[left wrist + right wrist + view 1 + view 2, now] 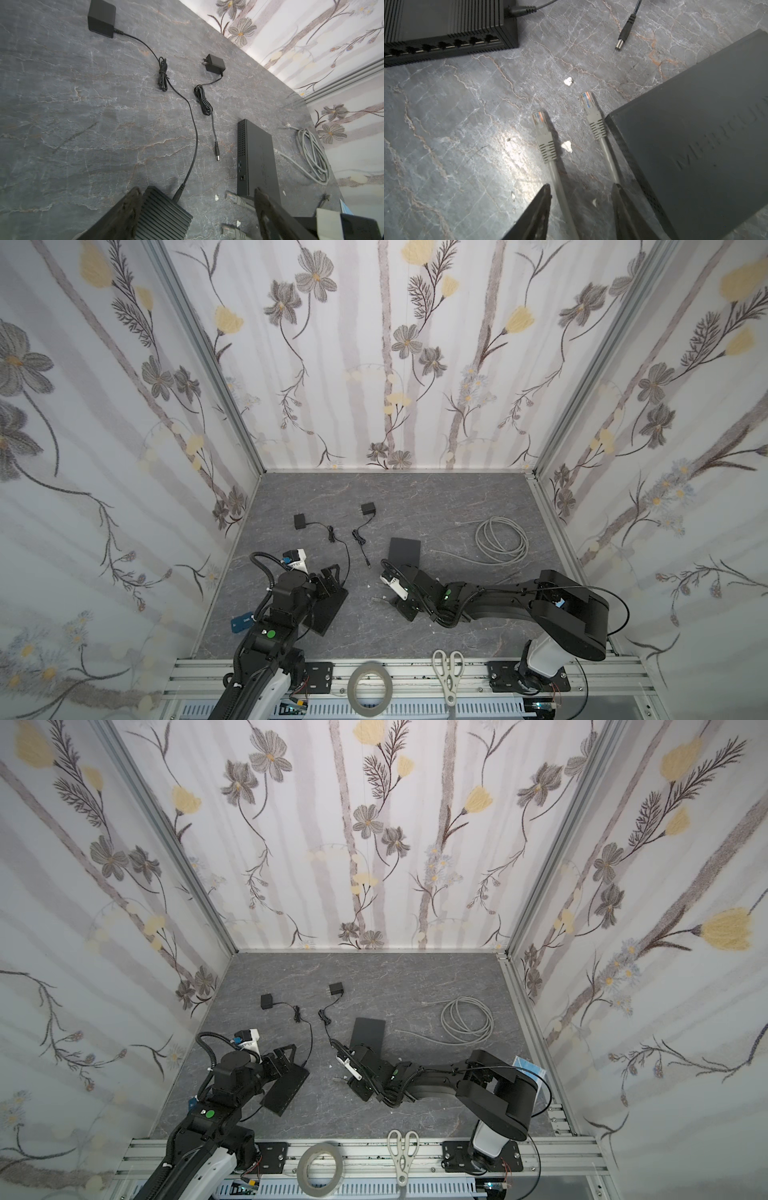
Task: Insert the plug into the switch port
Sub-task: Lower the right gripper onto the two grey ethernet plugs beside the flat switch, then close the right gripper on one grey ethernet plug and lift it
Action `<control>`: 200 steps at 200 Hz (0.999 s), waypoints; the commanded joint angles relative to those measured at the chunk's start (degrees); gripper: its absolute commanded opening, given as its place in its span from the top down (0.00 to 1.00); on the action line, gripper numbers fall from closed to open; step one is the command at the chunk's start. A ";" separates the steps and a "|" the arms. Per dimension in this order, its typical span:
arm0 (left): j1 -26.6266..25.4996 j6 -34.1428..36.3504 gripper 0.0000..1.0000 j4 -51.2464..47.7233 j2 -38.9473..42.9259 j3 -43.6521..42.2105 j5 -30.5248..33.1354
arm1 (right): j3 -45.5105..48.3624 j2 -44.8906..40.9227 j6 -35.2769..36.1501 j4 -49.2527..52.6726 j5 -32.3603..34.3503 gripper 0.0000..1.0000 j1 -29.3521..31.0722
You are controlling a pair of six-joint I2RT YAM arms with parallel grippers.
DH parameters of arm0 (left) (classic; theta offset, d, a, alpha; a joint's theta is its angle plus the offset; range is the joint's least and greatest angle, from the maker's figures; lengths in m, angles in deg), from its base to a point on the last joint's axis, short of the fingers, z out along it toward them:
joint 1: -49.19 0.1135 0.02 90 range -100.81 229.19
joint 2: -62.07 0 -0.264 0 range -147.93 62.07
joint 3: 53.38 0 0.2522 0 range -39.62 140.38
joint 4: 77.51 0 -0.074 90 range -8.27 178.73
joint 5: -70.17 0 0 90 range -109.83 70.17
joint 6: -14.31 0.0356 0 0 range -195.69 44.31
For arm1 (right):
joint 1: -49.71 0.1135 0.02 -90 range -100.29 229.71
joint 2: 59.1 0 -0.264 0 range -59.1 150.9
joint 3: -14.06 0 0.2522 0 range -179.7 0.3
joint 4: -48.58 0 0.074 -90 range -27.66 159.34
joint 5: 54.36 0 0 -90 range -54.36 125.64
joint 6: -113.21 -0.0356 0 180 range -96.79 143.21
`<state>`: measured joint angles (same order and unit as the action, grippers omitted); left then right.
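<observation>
The black ribbed switch [446,20] lies at the front left of the table [415,497], its row of ports [446,44] facing the middle. My left gripper [196,190] stands open round one corner of the switch [164,214], with one finger [133,205] against its side. Two grey network plugs [542,124] [589,106] lie on the table, pointing toward the switch and apart from it. My right gripper [581,187] is open just behind them. One plug's cable [560,193] runs between its fingers with a gap on each side.
A dark grey box [695,135] lies right beside the plugs. A power lead [193,128] from an adapter [101,17] is plugged into the switch. A second adapter [215,63] ends in a loose barrel plug [623,39]. A coiled grey cable [500,539] lies at the right; scissors [448,672] and tape [370,682] rest on the front rail.
</observation>
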<state>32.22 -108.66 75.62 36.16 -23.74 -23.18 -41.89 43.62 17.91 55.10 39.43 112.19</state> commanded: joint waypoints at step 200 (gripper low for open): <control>-0.12 4.00 0.11 -0.20 3.59 -2.87 0.72 | -8.50 8.95 3.98 4.08 -6.92 0.61 -0.61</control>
<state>32.13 -105.01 73.96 39.70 -26.50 -22.68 -50.42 52.08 21.76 59.47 33.73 111.32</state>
